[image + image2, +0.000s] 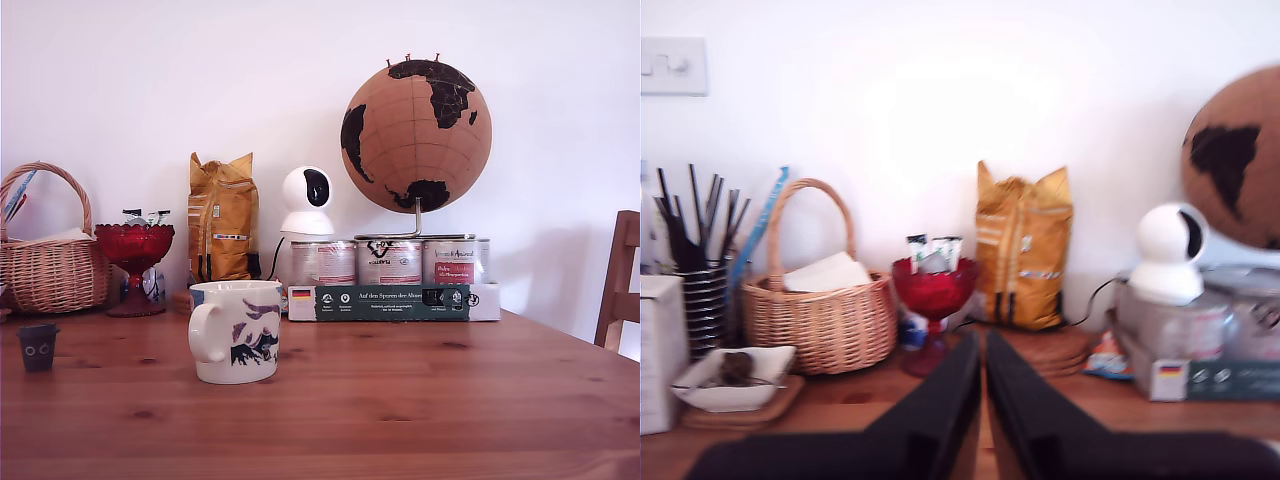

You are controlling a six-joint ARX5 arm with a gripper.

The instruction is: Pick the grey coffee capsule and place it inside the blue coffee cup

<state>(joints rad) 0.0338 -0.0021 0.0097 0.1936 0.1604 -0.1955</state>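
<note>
The grey coffee capsule (pixel 38 346) stands upright on the wooden table (pixel 420 400) at the exterior view's far left, small and dark with two pale rings. The blue coffee cup (pixel 238 331), a cream mug with dark blue artwork and its handle toward the exterior view's left, stands mid-table, well apart from the capsule. My gripper (pixel 983 352) shows only in the wrist view. Its two black fingers are pressed together with nothing between them, pointing toward the back wall. Neither the capsule nor the cup shows in the wrist view.
Along the back wall stand a wicker basket (pixel 48 262), a red glass goblet (pixel 134 262), a yellow bag (pixel 222 220), a white camera (pixel 306 203), tins (pixel 388 262) behind a long box (pixel 390 302), and a cork globe (pixel 416 135). A chair (pixel 620 285) is at the exterior view's right edge.
</note>
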